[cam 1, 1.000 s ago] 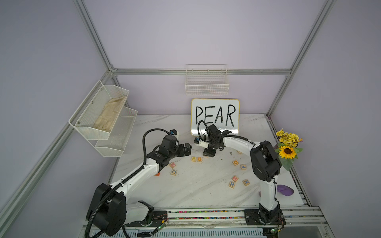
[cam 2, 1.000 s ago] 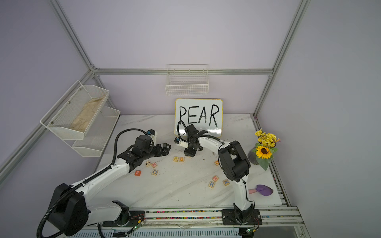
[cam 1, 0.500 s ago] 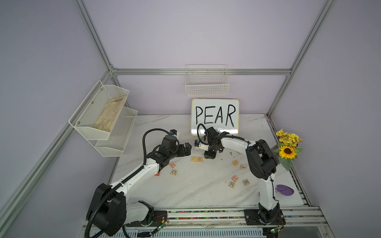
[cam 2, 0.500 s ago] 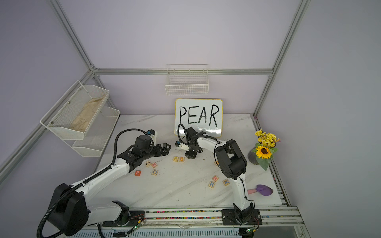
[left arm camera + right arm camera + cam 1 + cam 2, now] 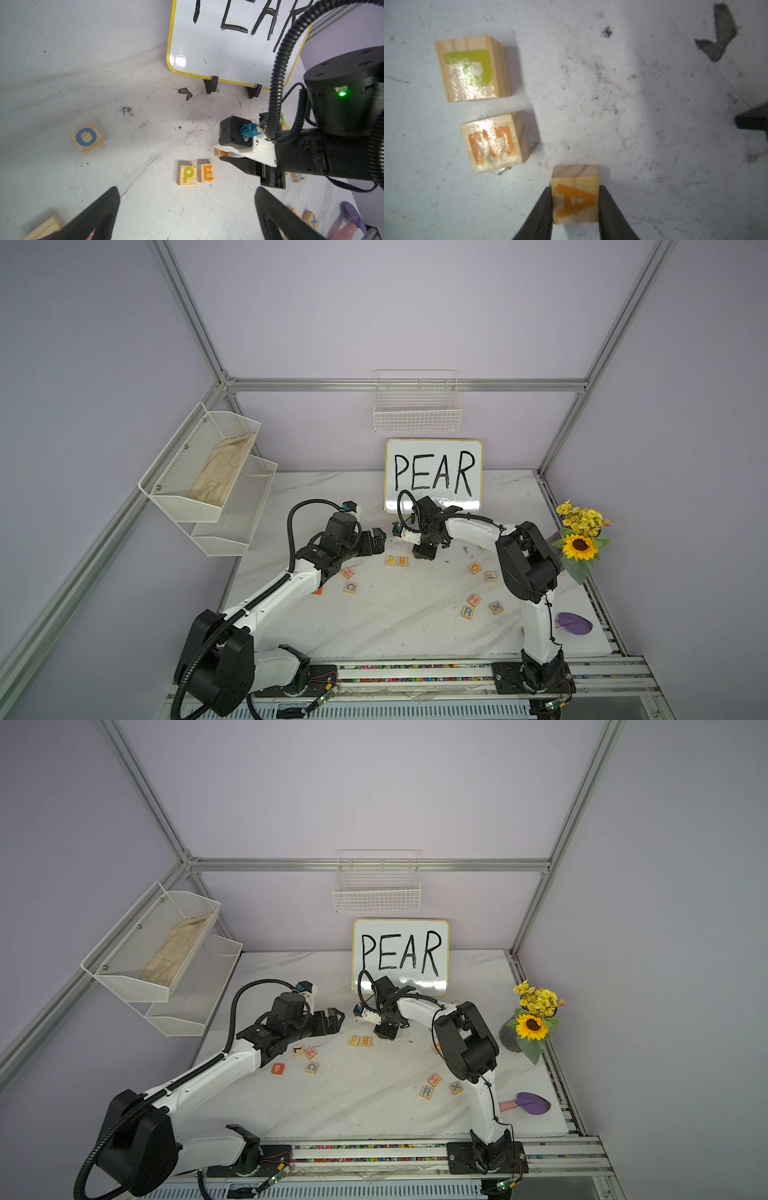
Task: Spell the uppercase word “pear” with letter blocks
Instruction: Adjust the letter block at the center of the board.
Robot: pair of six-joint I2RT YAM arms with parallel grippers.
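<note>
The P block (image 5: 390,560) and E block (image 5: 402,561) lie side by side mid-table below the whiteboard, seen in both top views. In the right wrist view the P block (image 5: 471,68) and E block (image 5: 493,143) have a small gap between them. The A block (image 5: 575,200) sits just past the E, offset from their line. My right gripper (image 5: 575,188) is shut on the A block, one finger against each side. The R block (image 5: 467,612) lies at the front right. My left gripper (image 5: 187,190) stands wide open and empty, left of the P block.
A whiteboard (image 5: 433,475) reading PEAR stands behind the row. Loose blocks lie around: O (image 5: 86,137), C (image 5: 350,587), H (image 5: 473,599), X (image 5: 496,607), F (image 5: 491,576) and an orange B cube (image 5: 277,1068). A sunflower vase (image 5: 579,545) and purple trowel (image 5: 573,623) sit at the right edge.
My right gripper's jaws have closed in onto the A block beside the E. The left arm has stayed still and open.
</note>
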